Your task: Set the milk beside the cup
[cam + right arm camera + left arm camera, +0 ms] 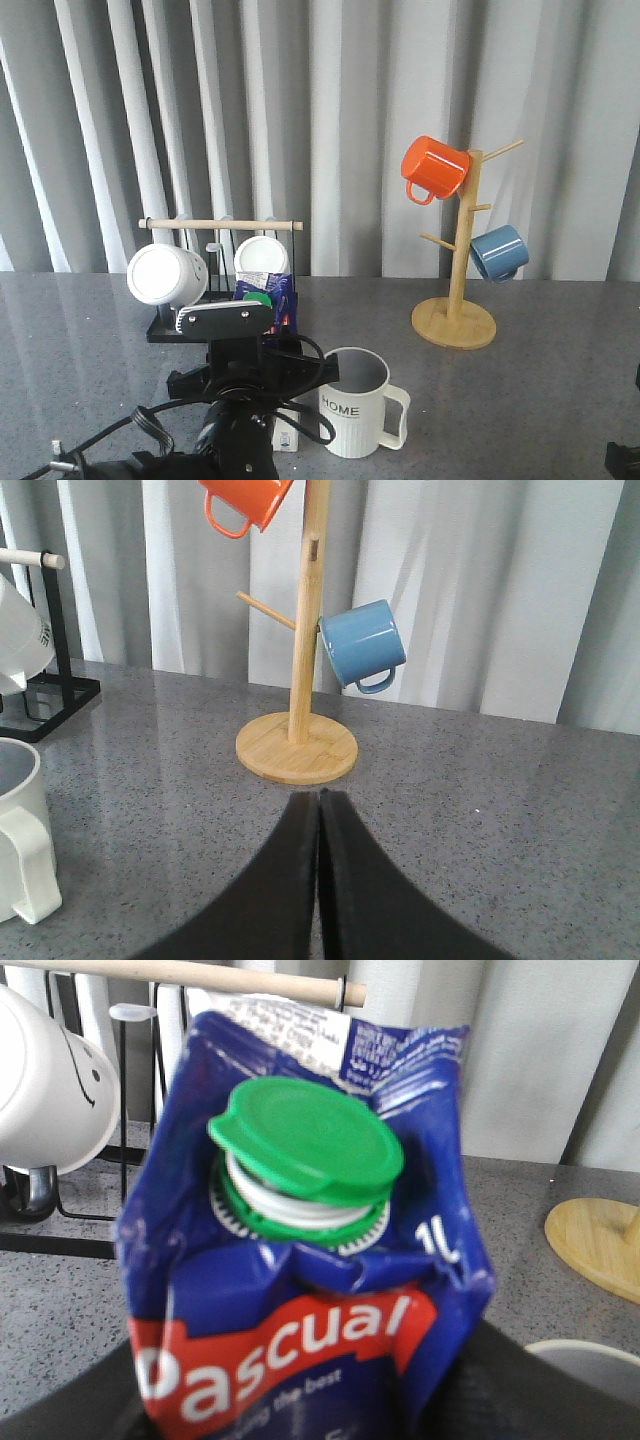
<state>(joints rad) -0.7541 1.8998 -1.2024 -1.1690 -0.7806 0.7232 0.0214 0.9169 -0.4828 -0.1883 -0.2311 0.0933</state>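
Left gripper (300, 1415) clamped on milk (310, 1290), dented and soft, probably light; better held low, near cup (353, 402). Right gripper (318, 880) pressed together, idle.

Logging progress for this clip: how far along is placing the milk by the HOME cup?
Done: the left claw is shut on the milk. In hand: the carton sits just left of the cup; whether it rests on the table cannot be told. Left: releasing it. The right claw is shut and empty.
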